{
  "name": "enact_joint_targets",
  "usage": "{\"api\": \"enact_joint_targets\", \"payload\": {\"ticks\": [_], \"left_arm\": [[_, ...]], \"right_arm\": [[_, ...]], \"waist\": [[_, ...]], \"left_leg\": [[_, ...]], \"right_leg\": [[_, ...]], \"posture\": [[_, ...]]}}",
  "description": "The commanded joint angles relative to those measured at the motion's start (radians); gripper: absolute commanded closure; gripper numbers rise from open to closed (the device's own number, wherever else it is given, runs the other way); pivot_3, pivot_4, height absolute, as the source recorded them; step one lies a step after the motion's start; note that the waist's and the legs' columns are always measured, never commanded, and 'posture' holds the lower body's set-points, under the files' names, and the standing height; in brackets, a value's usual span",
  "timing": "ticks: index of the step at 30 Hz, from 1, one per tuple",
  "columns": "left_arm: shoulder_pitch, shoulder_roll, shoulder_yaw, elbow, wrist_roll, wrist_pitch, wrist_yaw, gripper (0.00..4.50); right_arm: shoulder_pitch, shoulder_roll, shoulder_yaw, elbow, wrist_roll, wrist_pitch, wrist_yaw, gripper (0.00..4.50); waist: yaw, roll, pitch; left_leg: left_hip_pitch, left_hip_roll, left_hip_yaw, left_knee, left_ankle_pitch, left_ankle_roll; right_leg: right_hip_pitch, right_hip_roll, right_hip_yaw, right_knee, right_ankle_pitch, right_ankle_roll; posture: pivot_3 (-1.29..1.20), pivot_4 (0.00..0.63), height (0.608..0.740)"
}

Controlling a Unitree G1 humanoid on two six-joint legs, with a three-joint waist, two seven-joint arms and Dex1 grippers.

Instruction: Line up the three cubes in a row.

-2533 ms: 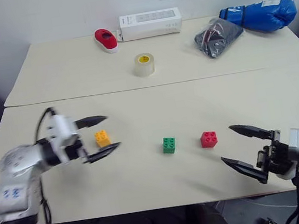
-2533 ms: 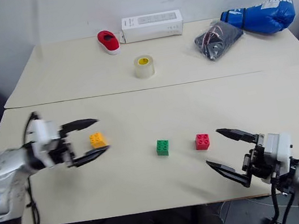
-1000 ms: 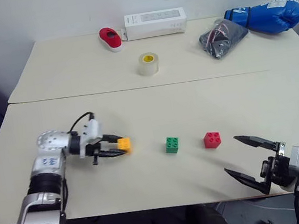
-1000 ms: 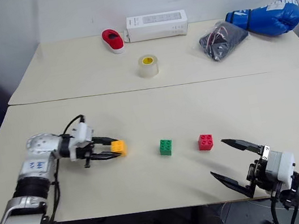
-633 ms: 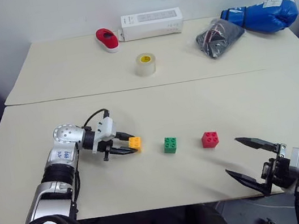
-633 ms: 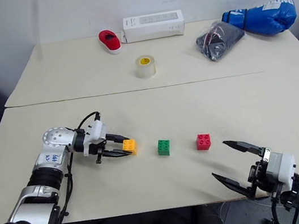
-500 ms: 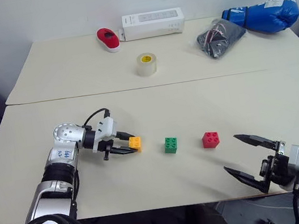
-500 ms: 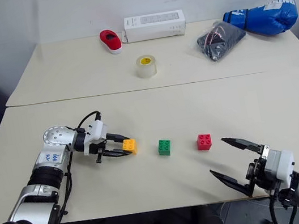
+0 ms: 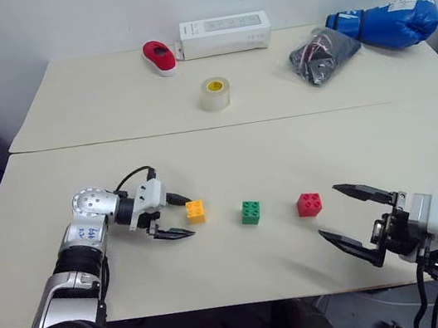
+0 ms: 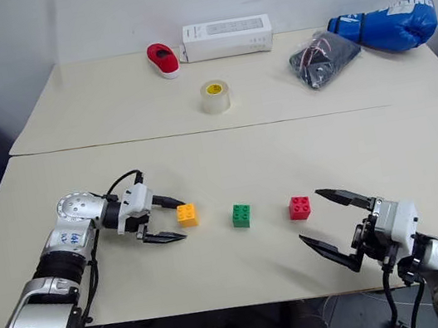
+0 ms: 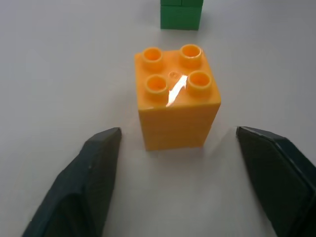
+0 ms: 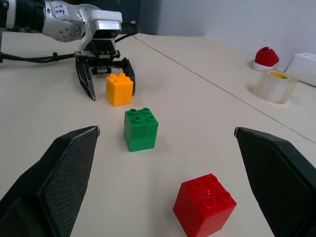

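Note:
Three studded cubes stand on the near table, side by side from left to right: orange, green and red. My left gripper lies low just left of the orange cube, open, with a black finger on either side of the cube's near end and a gap between each and the cube. My right gripper hovers open to the right of and nearer than the red cube, holding nothing. The right wrist view looks along the row, past the green cube to the orange one.
On the far table sit a tape roll, a red oval object, a white box, a dark bag and a blue boxing glove. A seam joins the two tables.
My left gripper has opened and let go of the orange cube, which now stands free left of the green one. The gripper has drawn back slightly to the left.

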Motion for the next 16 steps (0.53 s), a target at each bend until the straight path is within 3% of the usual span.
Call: {"api": "enact_joint_targets", "payload": {"ticks": [1, 9, 16], "left_arm": [[0.074, 0.091, 0.111, -0.117, -0.101, 0.06, -0.013, 0.07], [0.413, 0.292, 0.361, -0.401, -0.218, 0.249, 0.098, 0.07], [0.58, 0.296, 0.45, -0.455, -0.217, 0.268, 0.189, 0.07]], "right_arm": [[-0.017, -0.076, -0.075, -0.036, 0.05, 0.034, 0.026, 0.0], [-0.133, -0.248, -0.177, 0.159, 0.049, 0.067, 0.128, 0.0], [-0.216, -0.252, -0.136, 0.28, -0.011, 0.047, 0.18, 0.0]], "waist": [[-0.005, 0.0, 0.0], [-0.024, 0.001, 0.001], [-0.008, 0.002, 0.001]], "left_leg": [[0.0, 0.0, 0.0, 0.0, 0.0, 0.0], [0.0, 0.0, -0.003, 0.0, 0.0, 0.0], [0.0, -0.002, -0.004, -0.001, 0.0, 0.0]], "right_leg": [[0.0, -0.002, 0.0, 0.0, 0.0, 0.0], [0.002, -0.008, -0.003, -0.001, 0.0, 0.0], [0.001, -0.012, -0.004, -0.004, 0.0, -0.001]], "posture": [[0.0, 0.15, 0.74], [0.0, 0.15, 0.74], [0.0, 0.15, 0.74]]}}
